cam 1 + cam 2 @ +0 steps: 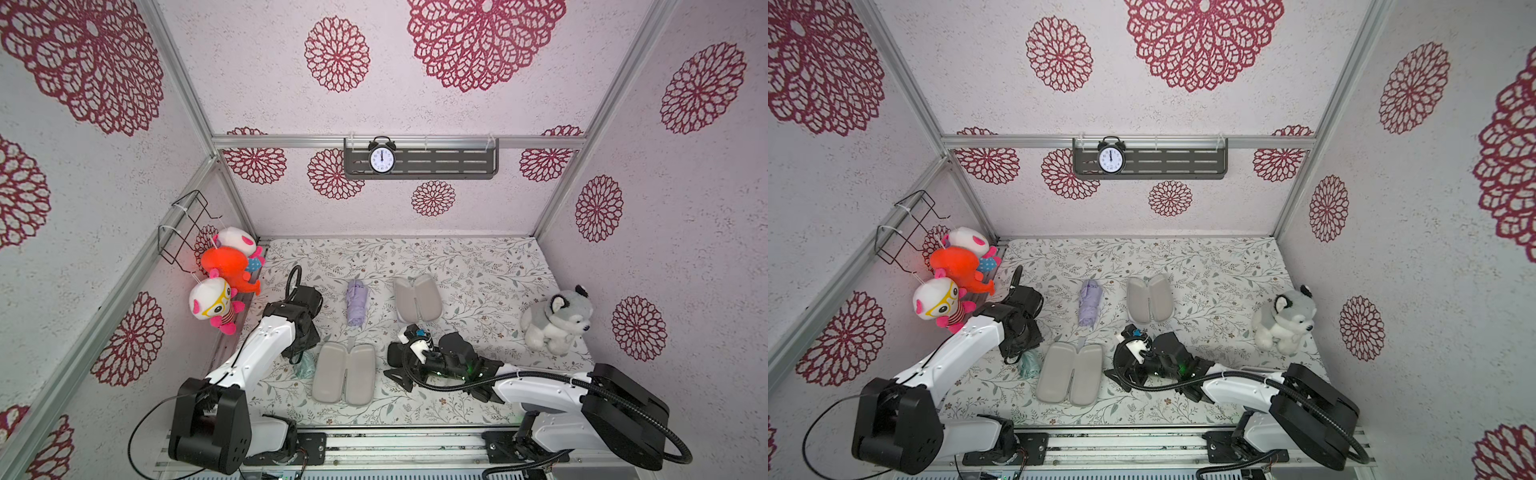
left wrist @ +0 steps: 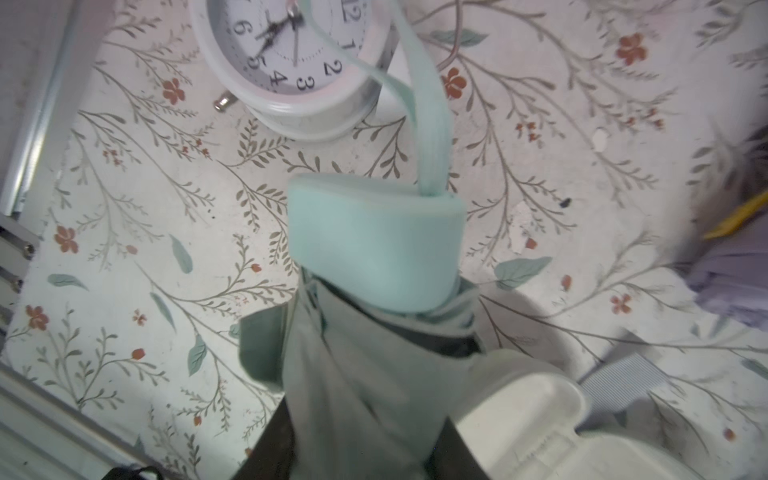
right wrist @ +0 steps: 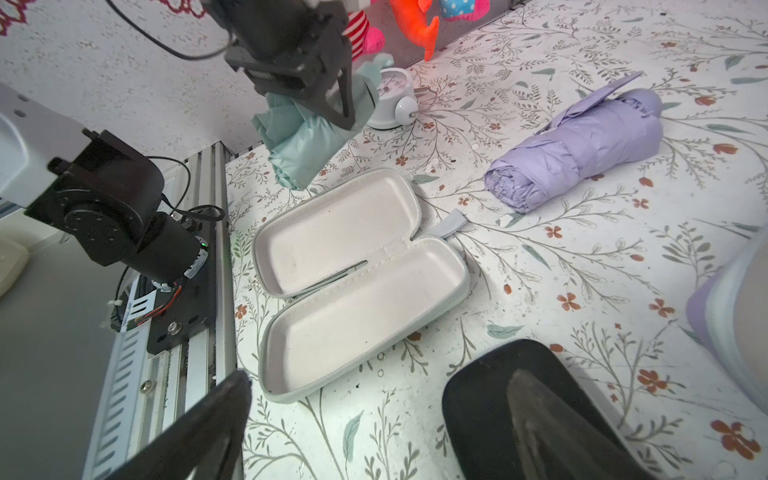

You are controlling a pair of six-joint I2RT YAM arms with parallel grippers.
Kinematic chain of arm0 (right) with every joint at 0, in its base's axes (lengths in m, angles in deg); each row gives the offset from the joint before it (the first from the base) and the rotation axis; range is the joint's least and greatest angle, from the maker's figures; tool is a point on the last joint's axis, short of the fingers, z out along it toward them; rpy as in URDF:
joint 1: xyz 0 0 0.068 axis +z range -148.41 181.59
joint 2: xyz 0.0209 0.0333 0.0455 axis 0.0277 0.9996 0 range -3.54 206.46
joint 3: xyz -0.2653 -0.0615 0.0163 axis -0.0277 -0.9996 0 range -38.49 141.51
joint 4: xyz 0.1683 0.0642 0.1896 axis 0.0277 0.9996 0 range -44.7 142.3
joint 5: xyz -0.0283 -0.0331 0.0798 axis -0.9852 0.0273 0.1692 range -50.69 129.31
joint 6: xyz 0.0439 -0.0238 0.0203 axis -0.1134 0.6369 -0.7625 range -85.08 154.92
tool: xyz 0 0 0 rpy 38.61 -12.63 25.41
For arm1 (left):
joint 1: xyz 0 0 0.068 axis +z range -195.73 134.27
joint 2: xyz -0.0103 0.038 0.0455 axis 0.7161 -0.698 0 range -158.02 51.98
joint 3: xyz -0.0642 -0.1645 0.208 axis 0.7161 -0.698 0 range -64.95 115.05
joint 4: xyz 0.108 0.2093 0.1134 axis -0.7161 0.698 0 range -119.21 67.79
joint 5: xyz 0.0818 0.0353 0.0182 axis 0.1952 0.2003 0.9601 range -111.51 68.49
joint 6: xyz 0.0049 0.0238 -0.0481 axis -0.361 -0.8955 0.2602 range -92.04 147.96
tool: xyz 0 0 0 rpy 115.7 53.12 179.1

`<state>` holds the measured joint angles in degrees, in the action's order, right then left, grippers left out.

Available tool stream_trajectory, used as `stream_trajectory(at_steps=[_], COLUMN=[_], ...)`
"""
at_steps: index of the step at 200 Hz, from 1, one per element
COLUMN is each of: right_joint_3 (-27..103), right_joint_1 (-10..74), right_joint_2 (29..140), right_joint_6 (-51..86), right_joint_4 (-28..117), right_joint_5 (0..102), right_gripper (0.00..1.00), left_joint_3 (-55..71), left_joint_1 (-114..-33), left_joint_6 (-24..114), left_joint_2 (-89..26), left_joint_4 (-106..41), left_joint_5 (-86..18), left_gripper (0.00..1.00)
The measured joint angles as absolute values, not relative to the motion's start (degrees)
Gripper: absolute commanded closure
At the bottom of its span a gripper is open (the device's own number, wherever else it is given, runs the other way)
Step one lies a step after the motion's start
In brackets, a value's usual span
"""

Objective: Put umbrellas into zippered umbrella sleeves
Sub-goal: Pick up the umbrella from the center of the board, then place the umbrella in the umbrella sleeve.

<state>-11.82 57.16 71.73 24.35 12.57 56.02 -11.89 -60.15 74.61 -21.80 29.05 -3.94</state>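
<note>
My left gripper (image 1: pixel 301 357) is shut on the mint green umbrella (image 2: pixel 374 249), which hangs tilted between the jaws (image 3: pixel 307 137) at the left of the table. Beside it an open sleeve (image 1: pixel 344 374) lies flat with its grey lining up and nothing inside (image 3: pixel 353 282). A lilac umbrella (image 1: pixel 356 302) rests on the table farther back, with a second open sleeve (image 1: pixel 417 298) to its right. My right gripper (image 1: pixel 397 365) stands open low over the table, just right of the near sleeve, with nothing between its fingers (image 3: pixel 365 436).
A white alarm clock (image 2: pixel 291 62) sits on the table beyond the held umbrella, near the left wall. Plush toys (image 1: pixel 224 266) hang at the left wall. A grey husky plush (image 1: pixel 555 320) sits at the right. A black clock (image 1: pixel 381 158) stands on the back shelf.
</note>
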Motion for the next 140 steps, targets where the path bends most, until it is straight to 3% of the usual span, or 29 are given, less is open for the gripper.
stream_trajectory(at_steps=[37,78,140], right_joint_3=[-11.1,-11.1,-11.1], right_joint_1=[57.1,56.8,56.5], right_joint_2=[72.5,72.5,72.5], right_joint_6=[24.4,24.3,22.9], right_joint_4=[12.7,12.5,11.7], right_joint_5=[55.8,54.5,52.5], right_gripper=[0.02,0.02,0.02], left_joint_3=[-5.2,-2.5,-6.8], left_joint_1=[-70.7,-81.6,-83.4], left_joint_6=[77.2,79.9,80.2], left_joint_2=[-20.8,-32.6,-35.3], left_joint_4=[35.1,39.6,40.9], left_joint_5=[-4.6,-6.0,-7.3], left_gripper=[0.64,0.63,0.6])
